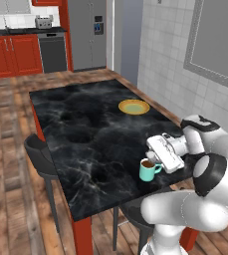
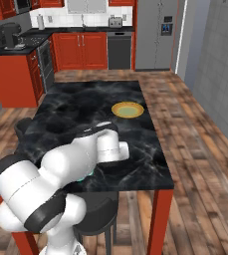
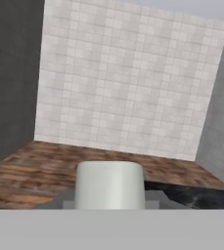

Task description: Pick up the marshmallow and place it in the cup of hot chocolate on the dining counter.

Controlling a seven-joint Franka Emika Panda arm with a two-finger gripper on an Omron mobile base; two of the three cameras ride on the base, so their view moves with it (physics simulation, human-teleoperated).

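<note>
The marshmallow [image 3: 109,184] is a white, soft cylinder sitting large at the bottom middle of the hand view, held between the fingertips of my gripper [image 3: 109,197], which is shut on it. The hand [image 1: 164,152] is tipped sideways, facing a tiled wall and wood floor. It hovers just above and to the right of the cup of hot chocolate [image 1: 147,171], a teal mug with brown liquid. The mug stands near the middle of the dining counter's front edge. A sliver of teal mug [image 2: 88,174] peeks out behind my arm.
A flat yellow plate [image 1: 134,106] lies farther back on the counter's right side [image 2: 127,109]. Dark stools stand at the counter's left [image 1: 38,152] and under its near edge [image 2: 95,214]. A tiled wall runs close along the right.
</note>
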